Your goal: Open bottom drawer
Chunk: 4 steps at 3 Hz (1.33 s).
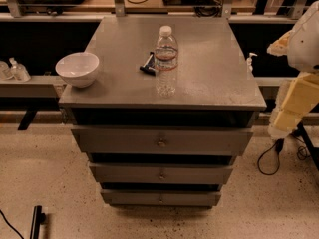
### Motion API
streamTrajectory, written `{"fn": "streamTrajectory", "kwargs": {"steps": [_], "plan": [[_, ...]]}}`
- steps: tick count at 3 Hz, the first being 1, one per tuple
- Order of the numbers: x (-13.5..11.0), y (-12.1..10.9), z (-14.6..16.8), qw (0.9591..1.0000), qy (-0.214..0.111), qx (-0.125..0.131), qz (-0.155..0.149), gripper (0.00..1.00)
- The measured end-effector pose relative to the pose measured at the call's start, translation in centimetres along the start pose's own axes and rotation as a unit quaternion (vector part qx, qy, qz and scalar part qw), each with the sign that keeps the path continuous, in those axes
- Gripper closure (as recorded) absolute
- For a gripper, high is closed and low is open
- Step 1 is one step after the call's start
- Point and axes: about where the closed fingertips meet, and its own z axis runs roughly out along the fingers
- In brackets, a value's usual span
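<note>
A grey cabinet (209, 78) stands in the middle of the camera view with three drawer fronts stacked below its top. The bottom drawer (129, 198) is the lowest and narrowest-looking front, with a small round knob (160, 199) at its centre. Above it are the middle drawer (124, 174) and the widest top drawer (114, 142). The white body and cream fingers of my gripper (299, 93) show at the right edge, well right of the cabinet and above drawer height. My gripper is open.
On the cabinet top stand a white bowl (78, 68) at the left, a clear water bottle (165, 61) in the middle and a small black tool (147, 63) beside it. A black cable (271, 158) loops on the floor at the right. A dark object (36, 222) lies at the lower left.
</note>
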Motion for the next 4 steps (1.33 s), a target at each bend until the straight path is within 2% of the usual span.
{"fn": "streamTrajectory", "kwargs": {"steps": [2,3,4], "plan": [[0.0,-0.3,0.0,1.0,-0.003,-0.004,-0.004,0.0],[1.5,1.9,7.2,0.9966,-0.058,-0.057,0.009,0.0],[2.5,6.6,14.7,0.9832,-0.151,-0.1,0.023,0.0]]}}
